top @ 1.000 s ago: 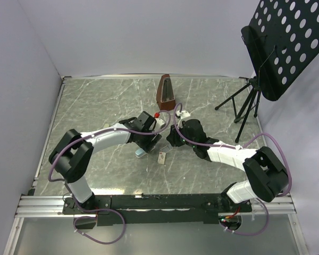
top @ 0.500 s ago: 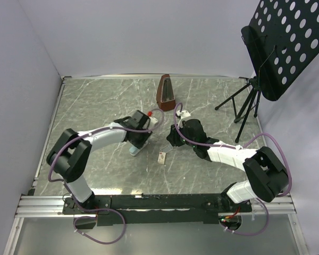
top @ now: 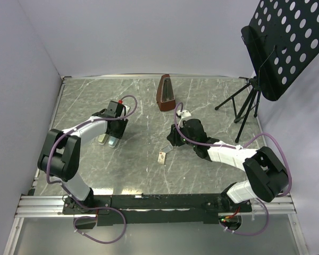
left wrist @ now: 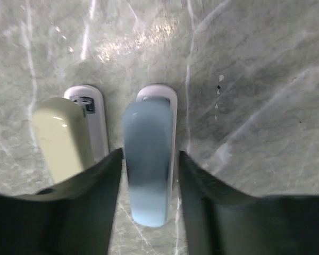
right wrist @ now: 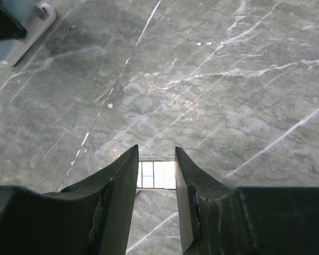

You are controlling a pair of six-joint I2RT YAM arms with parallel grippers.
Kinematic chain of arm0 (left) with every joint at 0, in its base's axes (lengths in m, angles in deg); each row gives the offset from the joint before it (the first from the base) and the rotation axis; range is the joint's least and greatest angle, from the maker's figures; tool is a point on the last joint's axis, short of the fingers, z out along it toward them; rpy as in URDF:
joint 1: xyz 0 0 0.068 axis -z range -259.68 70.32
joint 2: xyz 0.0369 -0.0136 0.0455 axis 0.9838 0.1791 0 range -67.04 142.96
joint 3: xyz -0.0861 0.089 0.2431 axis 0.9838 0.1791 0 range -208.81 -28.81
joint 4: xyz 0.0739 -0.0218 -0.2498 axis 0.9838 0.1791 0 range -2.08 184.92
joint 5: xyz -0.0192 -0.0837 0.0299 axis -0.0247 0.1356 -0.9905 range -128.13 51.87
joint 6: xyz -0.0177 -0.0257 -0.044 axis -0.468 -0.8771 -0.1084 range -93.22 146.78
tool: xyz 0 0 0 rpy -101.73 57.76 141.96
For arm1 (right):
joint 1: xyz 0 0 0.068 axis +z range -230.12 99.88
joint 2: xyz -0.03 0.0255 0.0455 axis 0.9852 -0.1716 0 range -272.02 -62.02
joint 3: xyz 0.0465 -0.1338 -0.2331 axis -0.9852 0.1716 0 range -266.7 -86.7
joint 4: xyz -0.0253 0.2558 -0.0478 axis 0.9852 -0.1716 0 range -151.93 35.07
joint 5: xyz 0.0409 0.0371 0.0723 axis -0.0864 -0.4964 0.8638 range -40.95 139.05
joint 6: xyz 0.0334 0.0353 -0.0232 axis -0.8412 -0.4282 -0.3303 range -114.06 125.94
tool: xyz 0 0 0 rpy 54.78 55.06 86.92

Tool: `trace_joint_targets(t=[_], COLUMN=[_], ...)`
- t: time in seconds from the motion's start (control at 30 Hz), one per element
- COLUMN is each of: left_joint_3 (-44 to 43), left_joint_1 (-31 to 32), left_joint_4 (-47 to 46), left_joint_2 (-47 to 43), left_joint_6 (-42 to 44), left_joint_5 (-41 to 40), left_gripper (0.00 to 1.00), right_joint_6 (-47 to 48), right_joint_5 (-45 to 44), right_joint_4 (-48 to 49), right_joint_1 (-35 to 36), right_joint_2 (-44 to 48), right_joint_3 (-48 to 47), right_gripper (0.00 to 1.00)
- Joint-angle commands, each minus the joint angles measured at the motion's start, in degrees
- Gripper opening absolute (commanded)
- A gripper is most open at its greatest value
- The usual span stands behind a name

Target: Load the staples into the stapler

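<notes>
Print on the staples box [top: 161, 157] is too small to read.

Grey marble table [top: 218, 101], blue stapler [left wrist: 148, 159] beside cream stapler [left wrist: 61, 135], staple box [top: 161, 157], metronome [top: 165, 91]

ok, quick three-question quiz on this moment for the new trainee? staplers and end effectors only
1. True or false: the blue stapler lies between the fingers of the left end effector.
2. The cream stapler is: A) lying beside the blue one, B) stacked on top of it, C) tucked underneath it.
3. What sits between the fingers of the right end effector?
Key: 1 true; 2 A; 3 the staple strip.
</notes>
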Motion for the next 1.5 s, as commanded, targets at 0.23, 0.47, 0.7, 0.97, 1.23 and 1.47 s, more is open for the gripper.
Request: trace_joint_targets(t=[0.23, 0.47, 0.7, 0.97, 1.23, 1.47], left_joint_3=[-1.18, 1.28, 8.83, 18.06, 24.22, 26.86], left_joint_1=[-0.1, -1.24, -7.04, -8.01, -8.01, -8.1], left_joint_4=[-0.24, -4.46, -9.65, -15.1, -21.51, -22.92], left_joint_2=[-8.41, -28.69, -50.68, -76.08, -94.28, -98.34], left_joint_6=[-3.92, -7.43, -18.32, -20.17, -17.19, -17.19], left_joint_5=[-1.25, -5.37, -16.44, -28.04, -31.39, -31.13], left_gripper=[0.86, 0.99, 0.99, 0.99, 0.99, 0.99], right_joint_6=[-0.86, -1.48, -2.44, -5.7, 0.72, 4.41], right_joint_5=[-3.48, -15.24, -26.94, -38.02, -44.18, -43.93], right_joint_4=[0.46, -11.57, -26.6, -37.33, -39.0, -35.06], right_joint_1=[-0.9, -1.34, -4.15, -4.59, -4.59, -4.68], right_joint_2=[5.07, 14.46, 27.39, 44.17, 56.48, 60.1], right_joint_3=[1.03, -1.51, -4.85, -6.09, -5.55, -3.01], right_gripper=[0.41, 0.46, 0.68, 0.98, 1.0, 1.0])
